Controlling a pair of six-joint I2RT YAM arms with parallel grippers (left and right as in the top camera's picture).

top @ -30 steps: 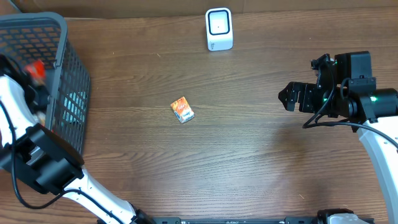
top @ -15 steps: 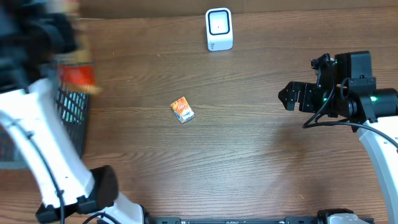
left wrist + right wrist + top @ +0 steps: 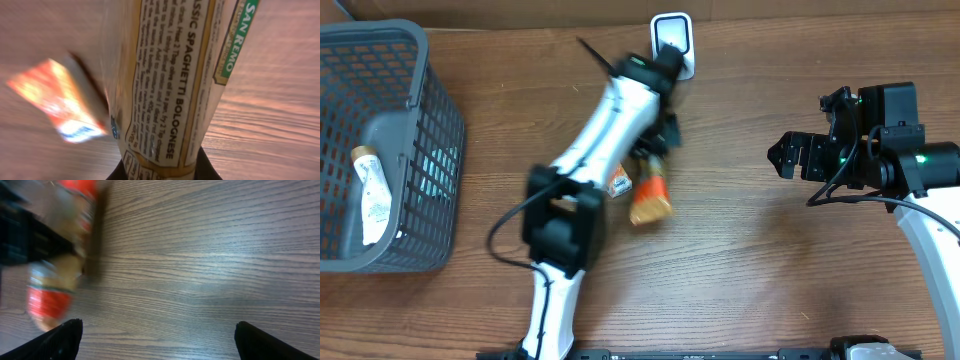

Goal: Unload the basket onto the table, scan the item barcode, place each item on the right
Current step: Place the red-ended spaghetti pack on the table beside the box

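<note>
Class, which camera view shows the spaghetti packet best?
Left wrist: the spaghetti packet fills the frame, label text readable. Overhead shows it small and blurred; right wrist, only a blurred shape at its left edge.

I log: table (image 3: 770, 260), matt brown wood grain; basket (image 3: 438, 120), grey plastic mesh; sauce pack (image 3: 170, 80), glossy printed wrapper; scanner (image 3: 672, 36), smooth white plastic.
</note>
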